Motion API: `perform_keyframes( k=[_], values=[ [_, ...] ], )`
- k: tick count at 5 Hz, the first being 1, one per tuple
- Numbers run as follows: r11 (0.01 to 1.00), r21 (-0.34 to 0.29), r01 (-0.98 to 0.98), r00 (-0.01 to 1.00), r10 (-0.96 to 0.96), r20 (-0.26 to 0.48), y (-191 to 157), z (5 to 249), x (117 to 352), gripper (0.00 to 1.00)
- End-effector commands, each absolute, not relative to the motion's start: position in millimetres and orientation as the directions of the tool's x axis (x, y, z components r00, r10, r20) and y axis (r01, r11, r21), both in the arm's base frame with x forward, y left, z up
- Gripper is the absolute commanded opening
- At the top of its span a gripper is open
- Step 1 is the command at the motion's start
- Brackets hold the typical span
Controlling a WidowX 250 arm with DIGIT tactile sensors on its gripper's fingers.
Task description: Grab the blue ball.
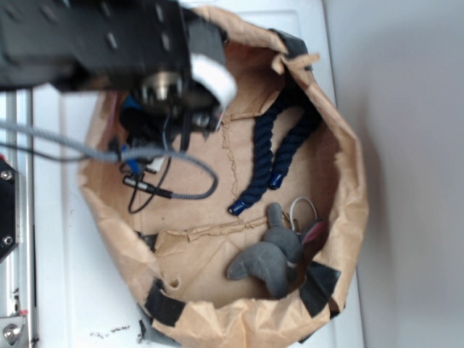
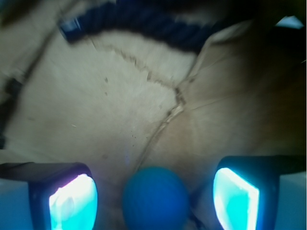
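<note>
One blue ball (image 2: 154,197) sat low in the wrist view, cut off by the bottom edge, between the two spread fingers (image 2: 72,201) of the jaws, which stood wide with gaps on both sides. Beneath it lay creased brown paper (image 2: 124,110), with the navy rope (image 2: 158,24) blurred across the top. From the exterior view the ball was hidden under the arm (image 1: 94,40), while the grey plush toy (image 1: 270,255) lay well apart inside the paper-lined tub (image 1: 348,188) on the white worktop (image 1: 65,290).

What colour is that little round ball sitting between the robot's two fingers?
The small round matte ball is teal-blue, shown best in the wrist view.
</note>
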State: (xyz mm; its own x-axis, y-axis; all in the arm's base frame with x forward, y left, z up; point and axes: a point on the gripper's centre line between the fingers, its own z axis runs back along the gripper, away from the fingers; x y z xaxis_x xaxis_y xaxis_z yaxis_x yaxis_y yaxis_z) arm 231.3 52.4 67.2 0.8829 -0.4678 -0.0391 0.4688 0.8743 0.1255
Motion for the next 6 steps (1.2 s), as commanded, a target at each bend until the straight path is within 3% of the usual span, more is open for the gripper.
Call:
perform_keyframes(
  k=[1, 2, 3, 4, 5, 6],
  values=[
    [0.862, 0.223, 0.455, 0.888, -0.457, -0.042, 58.8, 36.4, 246.7, 1.0],
    [0.874, 0.237, 0.425, 0.903, -0.429, -0.037, 61.6, 27.7, 249.2, 0.88],
    [0.874, 0.241, 0.422, 0.903, -0.429, -0.022, 64.2, 31.2, 250.9, 0.0],
    [0.886, 0.188, 0.424, 0.903, -0.428, -0.021, 63.5, 30.1, 248.6, 0.0],
    [0.893, 0.118, 0.435, 0.9, -0.437, -0.011, 62.1, 41.2, 242.9, 1.0],
    [0.903, 0.066, 0.424, 0.905, -0.424, -0.025, 55.5, 90.9, 226.6, 1.0]
  ],
)
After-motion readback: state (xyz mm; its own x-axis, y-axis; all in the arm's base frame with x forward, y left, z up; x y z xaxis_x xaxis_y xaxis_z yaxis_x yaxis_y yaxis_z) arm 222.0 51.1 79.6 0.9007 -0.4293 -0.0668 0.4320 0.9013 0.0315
